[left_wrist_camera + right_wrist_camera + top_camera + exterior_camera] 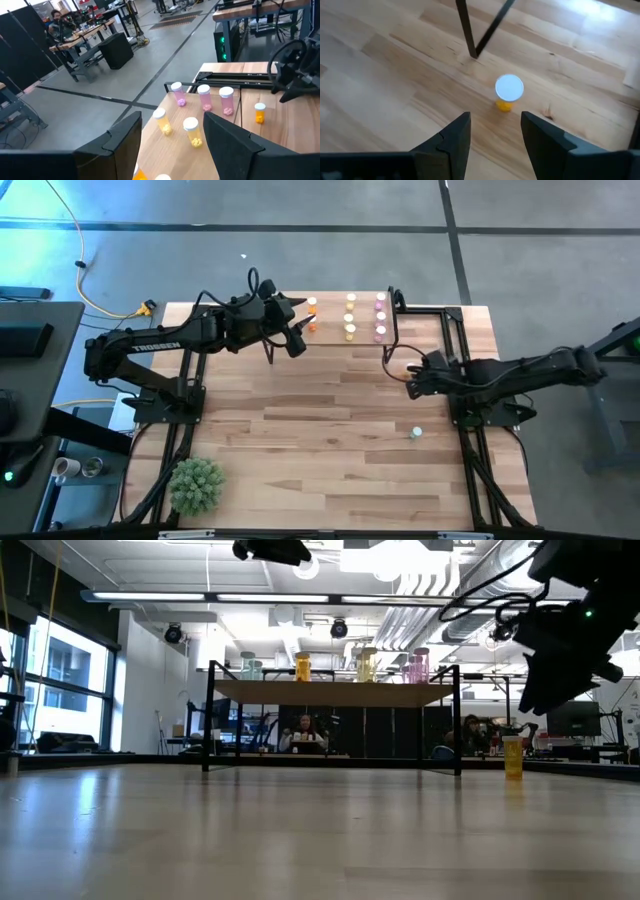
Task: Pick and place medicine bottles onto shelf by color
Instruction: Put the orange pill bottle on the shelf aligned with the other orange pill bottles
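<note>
Risk at this stage lies mainly with the right pincer (492, 132), which hovers open and empty above a lone yellow bottle (508, 91) standing upright on the surface (300, 440) near a black leg of the shelf (400, 330); a descent slightly off-centre would likely let one finger clip the white cap and topple the bottle, and the nearby leg could foul the fingers. In the high view the right arm reaches in from the right edge, its wrist angled down. The left pincer (170, 137) is likewise open and empty, held above the shelf's left end, beside the orange bottles (312, 308); a careless withdrawal could knock them. One more bottle (416, 433) stands apart on the surface, near the right arm's base.
</note>
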You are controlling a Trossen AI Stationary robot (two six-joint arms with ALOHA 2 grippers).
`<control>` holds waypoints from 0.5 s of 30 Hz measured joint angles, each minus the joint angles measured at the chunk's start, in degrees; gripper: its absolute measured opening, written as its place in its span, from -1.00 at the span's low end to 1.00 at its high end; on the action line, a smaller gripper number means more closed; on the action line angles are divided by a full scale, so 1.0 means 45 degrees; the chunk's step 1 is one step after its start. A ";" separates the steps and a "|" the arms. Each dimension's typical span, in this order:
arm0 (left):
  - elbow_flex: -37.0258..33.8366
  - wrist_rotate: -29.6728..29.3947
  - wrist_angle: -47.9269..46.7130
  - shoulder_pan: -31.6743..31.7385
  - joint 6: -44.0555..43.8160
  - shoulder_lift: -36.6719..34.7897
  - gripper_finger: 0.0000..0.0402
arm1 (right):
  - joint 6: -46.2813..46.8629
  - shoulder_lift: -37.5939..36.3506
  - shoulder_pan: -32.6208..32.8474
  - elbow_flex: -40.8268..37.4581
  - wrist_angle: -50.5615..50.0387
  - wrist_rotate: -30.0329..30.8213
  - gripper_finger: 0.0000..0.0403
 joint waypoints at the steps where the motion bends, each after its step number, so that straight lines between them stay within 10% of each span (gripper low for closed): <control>1: 0.0000 0.0000 0.0002 -0.0004 0.0002 0.0000 0.00 | 0.0199 0.0244 0.0000 0.0000 0.0009 0.0009 -0.18; 15: 0.0000 0.0000 0.0007 -0.0003 0.0319 0.0000 0.00 | 0.1926 0.3467 0.0005 0.0000 0.1917 0.0203 -0.18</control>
